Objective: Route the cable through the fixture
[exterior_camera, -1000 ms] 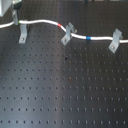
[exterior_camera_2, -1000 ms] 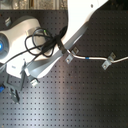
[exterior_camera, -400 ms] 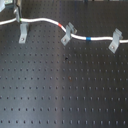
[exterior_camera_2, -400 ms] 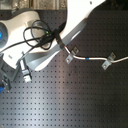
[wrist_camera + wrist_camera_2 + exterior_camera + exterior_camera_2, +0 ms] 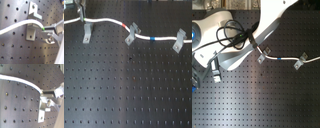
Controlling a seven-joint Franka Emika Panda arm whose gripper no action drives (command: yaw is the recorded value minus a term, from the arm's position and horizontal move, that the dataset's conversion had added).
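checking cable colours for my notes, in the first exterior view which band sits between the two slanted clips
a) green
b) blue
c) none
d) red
b: in the first exterior view the blue band lies on the cable between the two slanted clips; the red band lies beyond them.

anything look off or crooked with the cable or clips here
Nothing looks damaged. The cable runs across the two slanted clips and passes over the upright fixture; whether it sits in the fork is unclear.
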